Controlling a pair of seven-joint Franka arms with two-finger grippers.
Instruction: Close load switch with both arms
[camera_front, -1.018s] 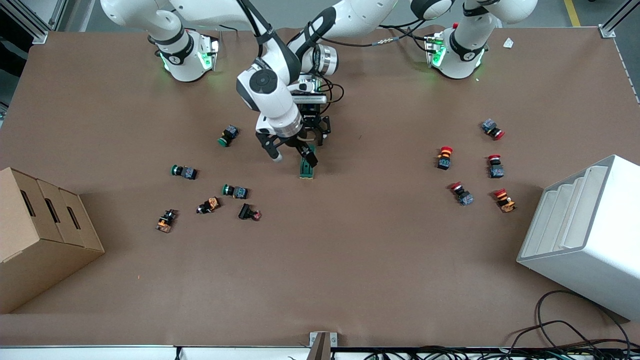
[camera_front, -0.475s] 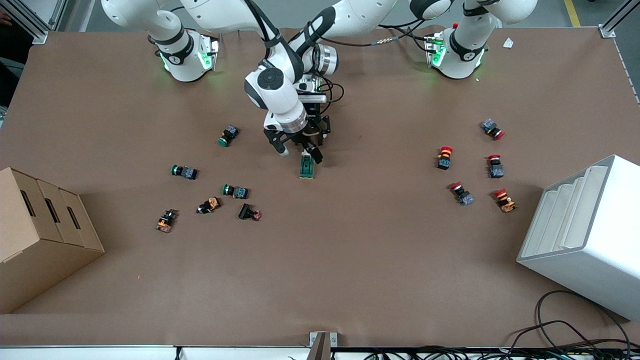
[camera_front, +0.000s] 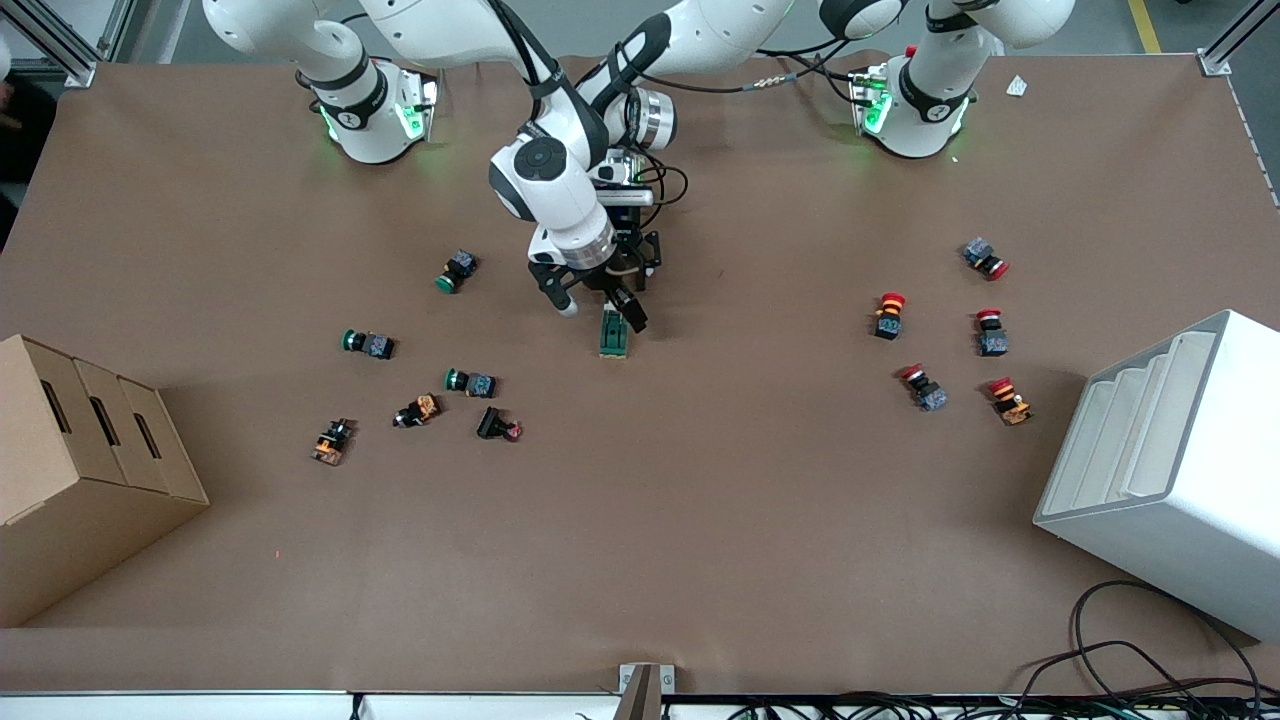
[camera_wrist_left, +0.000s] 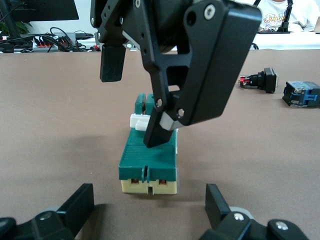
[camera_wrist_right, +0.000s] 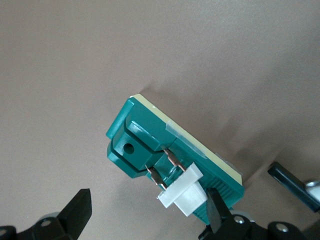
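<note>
- Looking down from the front camera, the load switch (camera_front: 613, 338) lay flat on the brown table (camera_front: 700, 520), close to the middle and a little toward twelve o'clock.
- The right gripper (camera_front: 600, 315) hung over the switch with its fingers spread wide. One fingertip sat at the switch's twelve o'clock end and the other hung over bare table at about ten o'clock from it.
- The left gripper (camera_front: 640, 262) stood low at twelve o'clock from the switch, partly hidden by the right arm.
- Green-capped push buttons (camera_front: 460, 270) were scattered from eight to ten o'clock of the switch, and red-capped push buttons (camera_front: 889, 315) lay at three o'clock, well apart from it.
- A cardboard box (camera_front: 90, 470) sat at the table's eight o'clock edge, and a white bin (camera_front: 1170, 470) at four o'clock.
- Through the left wrist camera, the left gripper (camera_wrist_left: 150, 205) was spread wide, its fingers (camera_wrist_left: 80, 202) clear of the switch (camera_wrist_left: 150, 157) on both sides.
- The right gripper (camera_wrist_left: 134, 107) reached down from above, with one fingertip touching the white toggle (camera_wrist_left: 139, 120).
- Through the right wrist camera, the right gripper (camera_wrist_right: 147, 205) was open, with the green switch (camera_wrist_right: 135, 132) lying under it.
- The toggle (camera_wrist_right: 182, 192) sat just beside one of its fingers (camera_wrist_right: 217, 210).
</note>
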